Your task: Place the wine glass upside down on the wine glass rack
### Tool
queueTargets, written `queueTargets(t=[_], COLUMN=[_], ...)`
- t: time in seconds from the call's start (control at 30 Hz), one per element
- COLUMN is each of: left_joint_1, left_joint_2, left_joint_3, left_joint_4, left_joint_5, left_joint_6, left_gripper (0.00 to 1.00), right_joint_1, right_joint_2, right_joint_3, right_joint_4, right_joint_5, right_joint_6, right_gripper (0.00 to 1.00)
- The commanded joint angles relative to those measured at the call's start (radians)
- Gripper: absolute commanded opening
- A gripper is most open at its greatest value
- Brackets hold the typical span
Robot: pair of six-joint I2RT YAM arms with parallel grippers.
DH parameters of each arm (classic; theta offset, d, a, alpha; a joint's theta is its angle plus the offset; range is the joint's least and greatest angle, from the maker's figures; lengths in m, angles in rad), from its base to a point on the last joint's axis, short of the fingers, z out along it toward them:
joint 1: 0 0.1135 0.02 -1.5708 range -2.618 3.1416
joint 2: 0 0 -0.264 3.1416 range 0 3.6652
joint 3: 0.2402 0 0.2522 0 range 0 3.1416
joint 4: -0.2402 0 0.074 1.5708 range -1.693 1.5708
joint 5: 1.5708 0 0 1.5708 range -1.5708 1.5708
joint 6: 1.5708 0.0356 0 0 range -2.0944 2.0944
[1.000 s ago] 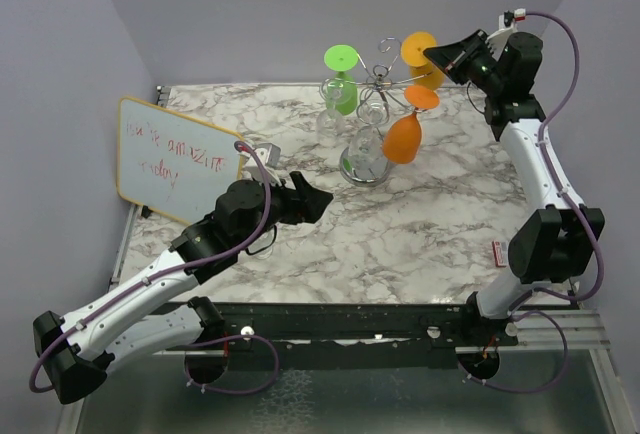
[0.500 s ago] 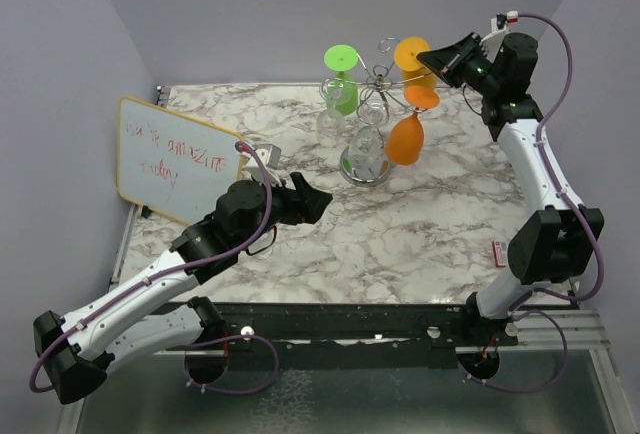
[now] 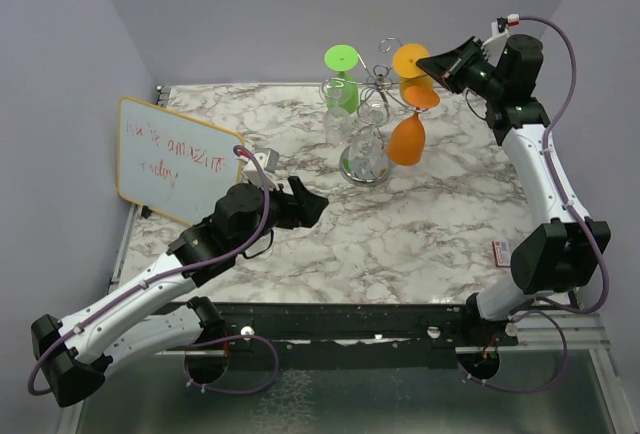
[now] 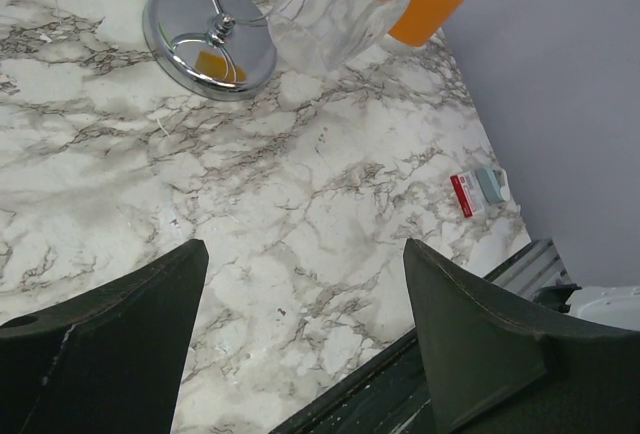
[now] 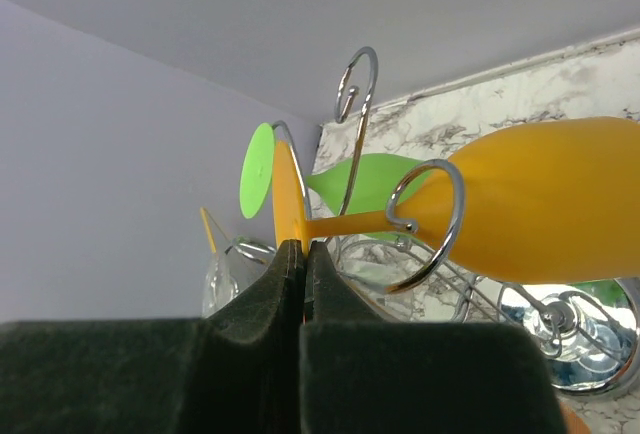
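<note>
**Glass foot pinched at the rack top**

Right jaws closed tight on the rim of the foot of the yellow-orange wine glass [image 5: 560, 194], high beside the wine glass rack [image 3: 366, 166]. Glass is inverted, foot up, with the stem behind one chrome curl. Left jaws spread wide, holding nothing, above the marbled surface [image 4: 330, 204] near the rack's mirrored base. A green glass [image 3: 342, 84] and an orange glass [image 3: 404, 141] hang on other arms.

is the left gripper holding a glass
No, the left gripper stands open over the marble table with nothing in it.
</note>
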Motion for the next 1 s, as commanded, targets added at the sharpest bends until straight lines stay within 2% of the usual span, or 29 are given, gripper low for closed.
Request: queueTargets(t=[0.0, 0.57, 0.83, 0.97], left_joint_1=[-0.004, -0.004, -0.004, -0.004], left_joint_2=[-0.033, -0.052, -0.042, -0.046], left_joint_3=[-0.017, -0.019, -0.022, -0.024], left_joint_4=[-0.029, -0.051, -0.041, -0.043], left_joint_5=[-0.044, -0.062, -0.061, -0.061], left_joint_6=[-0.005, -0.002, -0.001, -0.001], left_gripper=[0.81, 0.81, 0.81, 0.81], right_joint_1=[0.0, 0.0, 0.001, 0.001], right_joint_2=[-0.074, -0.116, -0.022, -0.004], right_joint_3=[-0.004, -0.026, 0.043, 0.048], right_joint_4=[-0.021, -0.036, -0.044, -0.047], right_joint_5=[0.032, 0.296, 0.234, 0.217], right_joint_6=[0.0, -0.019, -0.042, -0.056], right_gripper=[0.0, 0.01, 0.01, 0.09])
